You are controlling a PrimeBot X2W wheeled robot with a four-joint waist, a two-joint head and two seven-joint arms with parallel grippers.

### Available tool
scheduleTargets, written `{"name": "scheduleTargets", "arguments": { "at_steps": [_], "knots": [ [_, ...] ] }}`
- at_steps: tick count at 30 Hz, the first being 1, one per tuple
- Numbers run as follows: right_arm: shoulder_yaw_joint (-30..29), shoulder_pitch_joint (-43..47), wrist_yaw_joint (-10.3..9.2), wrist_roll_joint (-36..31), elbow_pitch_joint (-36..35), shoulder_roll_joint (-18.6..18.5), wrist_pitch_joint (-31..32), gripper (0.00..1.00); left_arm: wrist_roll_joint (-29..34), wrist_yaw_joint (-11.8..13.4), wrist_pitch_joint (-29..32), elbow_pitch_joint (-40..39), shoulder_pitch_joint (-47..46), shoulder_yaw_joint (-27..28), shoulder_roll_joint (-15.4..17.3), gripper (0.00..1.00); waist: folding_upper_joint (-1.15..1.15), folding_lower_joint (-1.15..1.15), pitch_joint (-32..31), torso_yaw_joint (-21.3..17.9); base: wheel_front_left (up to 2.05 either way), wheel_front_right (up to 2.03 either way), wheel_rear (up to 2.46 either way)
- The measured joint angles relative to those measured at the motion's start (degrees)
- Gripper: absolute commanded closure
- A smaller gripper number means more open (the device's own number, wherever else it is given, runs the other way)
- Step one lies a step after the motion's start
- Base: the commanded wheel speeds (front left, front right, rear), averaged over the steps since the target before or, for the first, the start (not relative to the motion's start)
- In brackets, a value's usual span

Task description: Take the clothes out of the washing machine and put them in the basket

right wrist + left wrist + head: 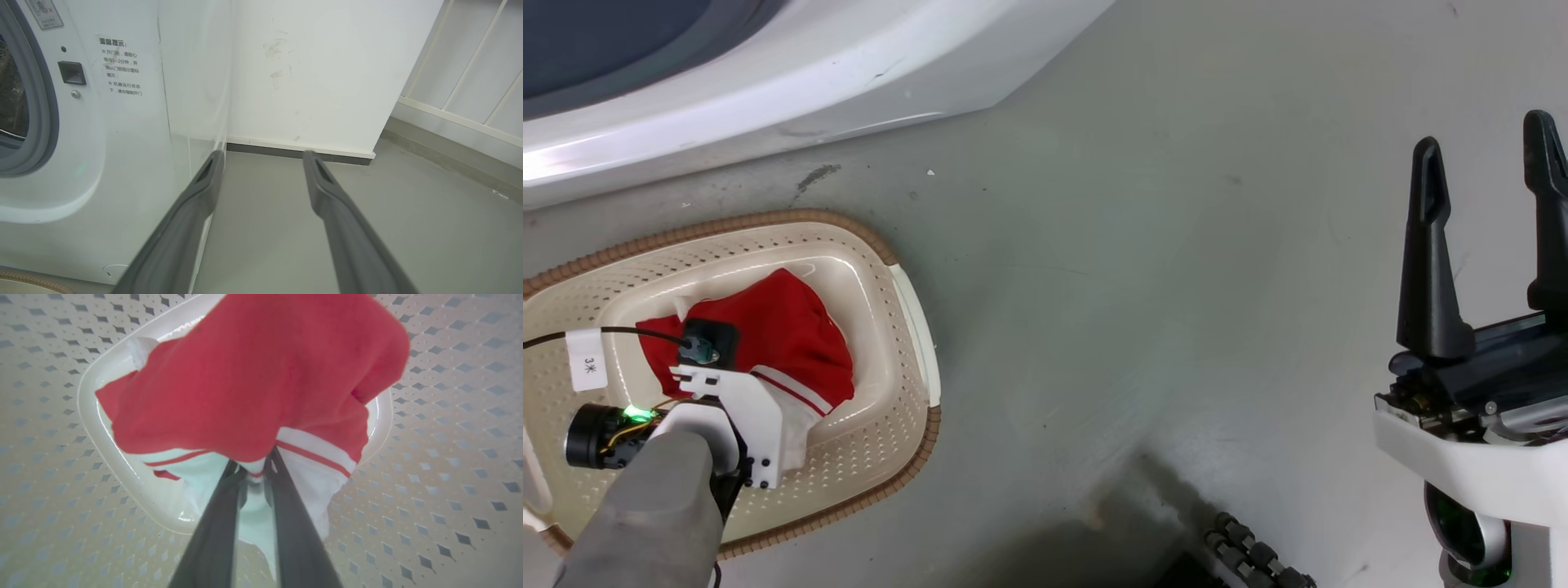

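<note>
The left gripper [255, 464] reaches down into the basket [915, 327]. Its two dark fingers are pressed together on the white, red-striped hem of a red garment [784, 327]. The garment is inside the basket, over the flat bottom. Its red part lies toward the edge of the basket that faces the washing machine [768, 90], and a white part is at the near side, under the wrist. Whether it rests fully on the bottom, I cannot tell. The basket stands on the grey floor [1176, 286], near the white front of the machine. The right gripper [1484, 131] is well apart from the basket, above the floor, and its fingers are spread apart. In the right wrist view they point toward the corner of the machine and a white wall [318, 73] behind it.
</note>
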Motion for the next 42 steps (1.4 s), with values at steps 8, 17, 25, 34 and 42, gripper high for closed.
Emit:
{"name": "scheduleTargets", "arguments": {
  "at_steps": [8, 17, 25, 34, 42],
  "knots": [
    [0.51, 0.01, 0.00, -0.46, 0.73, 0.01, 0.00, 0.00, -0.69, -0.18, -1.96, 0.14, 0.88, -0.21, -1.09, 0.00, 0.00, 0.00, -3.16, 0.87, 0.00, 0.00, 0.00],
    [1.71, 2.32, 0.00, -1.78, 2.80, 0.01, 0.01, 0.00, -1.69, -1.24, -8.51, 0.11, 4.43, -0.51, -4.14, 0.00, 0.00, 0.00, -10.39, 2.24, 0.00, 0.00, 0.00],
    [2.50, 5.97, 0.00, -3.52, 4.79, 0.01, 0.00, 0.00, -0.71, 0.25, -10.83, -5.39, 8.20, -0.68, -5.55, 0.00, 0.00, -0.01, -18.44, 4.47, 0.00, 0.00, 0.00],
    [2.33, 9.96, 0.00, -4.28, 6.11, 0.00, 0.00, 0.00, 3.16, 5.28, -10.99, -24.19, 17.46, 5.68, -4.88, 0.00, 0.00, -0.01, -26.35, 7.62, 0.00, 0.00, 0.00],
    [1.56, 12.66, 0.00, -4.98, 7.20, 0.01, 0.00, 0.00, 9.03, 8.93, -10.99, -41.58, 26.37, 14.48, -5.60, 0.00, 0.00, -0.02, -31.99, 10.38, 0.00, 0.00, 0.00]
  ]
}}
